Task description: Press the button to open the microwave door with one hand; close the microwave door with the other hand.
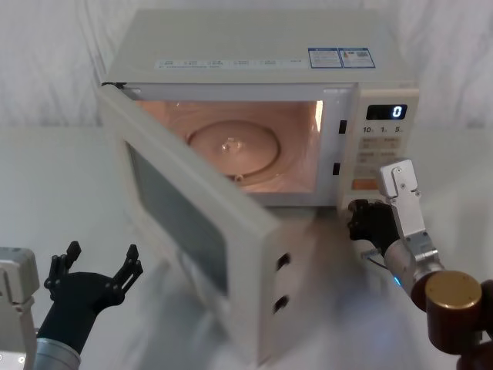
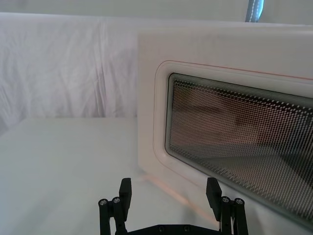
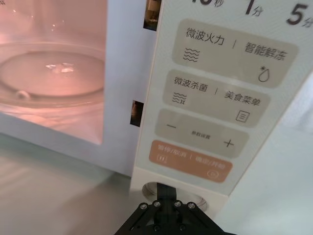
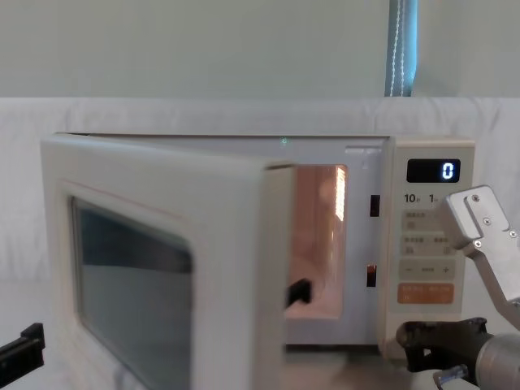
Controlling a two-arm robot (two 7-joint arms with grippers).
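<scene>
Pressing the button (image 3: 172,192), right gripper (image 1: 360,220) jaws closed; left gripper (image 1: 96,264) jaws spread wide, empty

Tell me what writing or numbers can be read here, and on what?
"0": display.
"10", "1", "5": control panel.
"微波火力", "智能解冻", "微波杀菌", "美食菜单": cream keys.
"−", "+": adjust key.
"暂停/取消", "确定/开始": orange key.
Top stickers: too small or blurred.

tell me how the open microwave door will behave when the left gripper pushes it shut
The microwave door looks like a rigid panel hinged at its left edge, so it should probably swing, not flex. Its smooth face may let the open left gripper slide sideways.
</scene>
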